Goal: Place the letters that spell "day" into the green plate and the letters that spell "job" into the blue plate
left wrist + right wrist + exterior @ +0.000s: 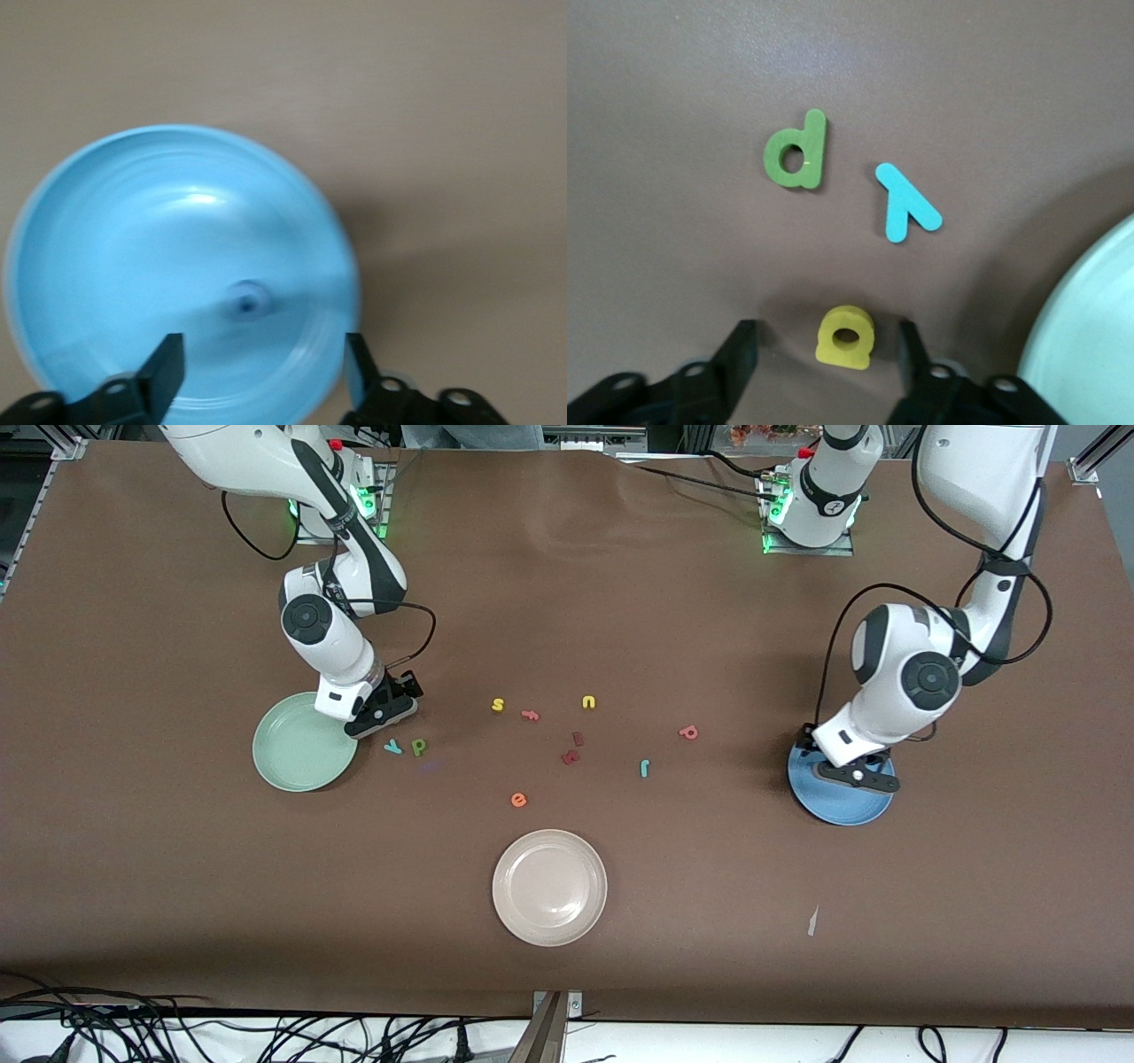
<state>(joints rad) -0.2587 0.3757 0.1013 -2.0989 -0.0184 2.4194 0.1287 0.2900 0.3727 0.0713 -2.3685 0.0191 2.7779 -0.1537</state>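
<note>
Right wrist view, right claw (828, 354) straddling yellow "a" (846, 336)

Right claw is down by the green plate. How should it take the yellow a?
Straight down from above, pinching across its two side edges. The yellow a lies flat on the table between the fingers of the right claw, beside the green plate, so only its thin edges offer grip.

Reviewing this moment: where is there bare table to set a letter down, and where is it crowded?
Bare brown table surrounds the cream plate, on each arm's side. Crowded: the scattered middle letters from the yellow s to the salmon b, and beside the green plate around the green d.
</note>
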